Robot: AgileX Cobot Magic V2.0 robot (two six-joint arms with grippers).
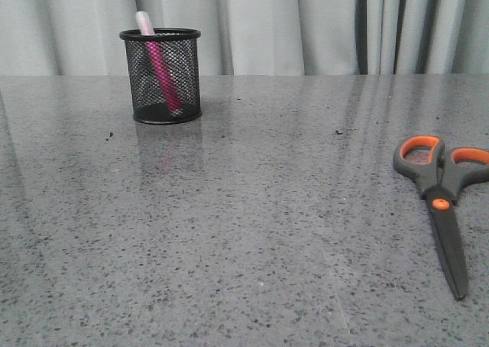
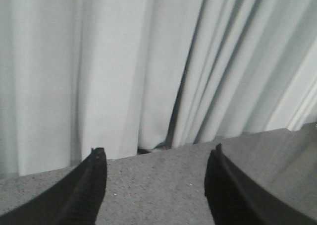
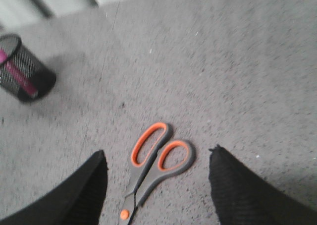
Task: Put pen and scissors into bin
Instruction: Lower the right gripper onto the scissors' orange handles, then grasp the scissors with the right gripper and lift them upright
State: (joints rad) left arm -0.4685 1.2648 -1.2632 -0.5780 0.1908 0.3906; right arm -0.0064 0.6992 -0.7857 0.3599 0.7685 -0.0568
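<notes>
While hovering above the scissors [image 3: 157, 158] flat on the table [image 1: 252, 209], right gripper [image 3: 157, 185] spread wide. Left gripper [image 2: 156, 185] likewise parted. Pen [image 1: 158, 60] leaning inside bin [image 1: 162, 76], apparently against its wall.

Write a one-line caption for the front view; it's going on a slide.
Pink pen stands in the mesh pencil cup; closed scissors lie on the table's right side.

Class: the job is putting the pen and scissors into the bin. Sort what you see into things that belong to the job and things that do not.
Belong to the job:
pen
scissors
bin

Just there:
table
curtain
</notes>
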